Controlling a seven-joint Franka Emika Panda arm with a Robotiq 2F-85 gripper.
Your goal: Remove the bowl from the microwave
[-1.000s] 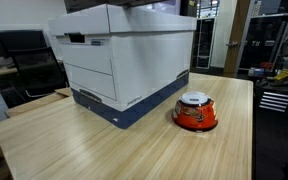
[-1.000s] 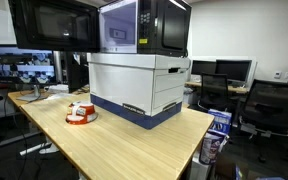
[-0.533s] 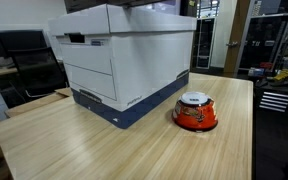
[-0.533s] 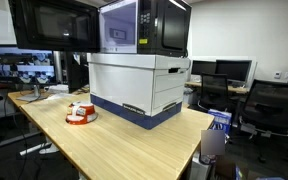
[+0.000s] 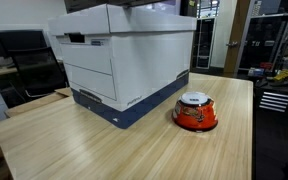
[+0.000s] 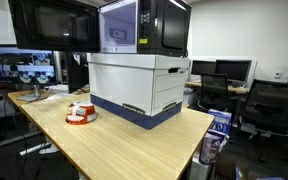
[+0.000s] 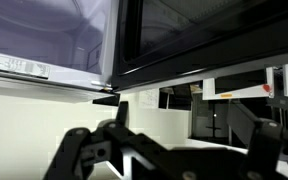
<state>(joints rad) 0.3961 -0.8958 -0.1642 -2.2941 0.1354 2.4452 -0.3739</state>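
Bare worktop lies open near and right of the bowl, and the air above it is free. The white box walls off its left side, close by. In the wrist view the microwave door hangs close over the fingers.

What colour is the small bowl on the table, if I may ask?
Red-orange bowl with a white-grey top, best seen in an exterior view.

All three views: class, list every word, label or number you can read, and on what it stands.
None can be read.
White print on the navy band of the white box: too small.
Yellow sticker on the microwave: blurred.
Printed label strip, wrist view: blurred.
Dark markings on the bowl: illegible.
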